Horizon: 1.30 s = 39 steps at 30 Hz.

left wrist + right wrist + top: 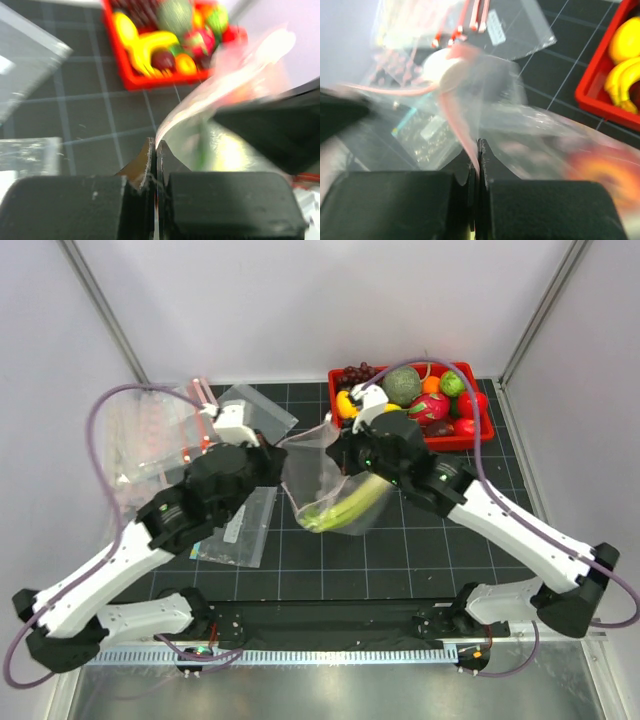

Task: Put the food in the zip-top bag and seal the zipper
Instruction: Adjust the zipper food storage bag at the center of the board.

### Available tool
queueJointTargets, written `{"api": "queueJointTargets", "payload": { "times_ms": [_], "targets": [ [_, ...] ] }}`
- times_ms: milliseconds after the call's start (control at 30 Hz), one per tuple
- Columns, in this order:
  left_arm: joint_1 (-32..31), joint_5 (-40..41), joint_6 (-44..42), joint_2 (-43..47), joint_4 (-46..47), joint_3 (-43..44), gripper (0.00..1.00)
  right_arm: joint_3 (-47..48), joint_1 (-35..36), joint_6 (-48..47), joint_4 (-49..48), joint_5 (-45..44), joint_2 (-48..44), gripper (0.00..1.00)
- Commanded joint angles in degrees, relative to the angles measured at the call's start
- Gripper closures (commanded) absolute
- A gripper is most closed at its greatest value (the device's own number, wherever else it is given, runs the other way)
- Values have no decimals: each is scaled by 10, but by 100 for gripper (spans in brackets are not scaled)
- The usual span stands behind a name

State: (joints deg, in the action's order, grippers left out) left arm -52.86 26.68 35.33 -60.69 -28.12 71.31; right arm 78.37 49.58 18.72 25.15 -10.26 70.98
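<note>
Matting (500,550), black with a pale grid, covers the table. The left arm (110,570) and right arm (520,530) reach from the near corners toward the middle and meet over the centre.

A red tray (478,443) sits at the far right, heaped with toy produce. Clear spare bags (150,430) lie in a loose pile at the far left, with one more nearer, beside the left arm.

The bag (325,480) hangs in the air between the two grippers, lifted off the matting, its mouth stretched between them. The celery (348,508) lies inside it, slanting down to the left in the sagging bottom.

The left gripper (156,150) has its fingers pressed together on the bag's left top edge. The right gripper (479,150) is likewise pinched tight on the right top edge, just left of the tray.

The zipper (455,115) shows in the right wrist view as a blurred pink strip curving down into the seam between the fingers. Whether it is sealed cannot be told.

In the tray, a banana (345,405) lies at the left end, grapes (358,373) at the far left corner and an apple (470,405) toward the right.
</note>
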Motion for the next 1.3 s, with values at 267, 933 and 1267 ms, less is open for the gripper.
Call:
{"api": "queueJointTargets", "payload": {
  "times_ms": [267,933,1267],
  "targets": [
    [-22,177,-62,10,46,-46,100,-98,3,-13,-178,17,13,96],
    [-22,227,-79,-35,36,-50,100,-197,-76,14,-187,7,-3,38],
    [-21,249,-72,-36,34,-52,100,-260,-118,12,-235,-35,-115,25]
  ]
}}
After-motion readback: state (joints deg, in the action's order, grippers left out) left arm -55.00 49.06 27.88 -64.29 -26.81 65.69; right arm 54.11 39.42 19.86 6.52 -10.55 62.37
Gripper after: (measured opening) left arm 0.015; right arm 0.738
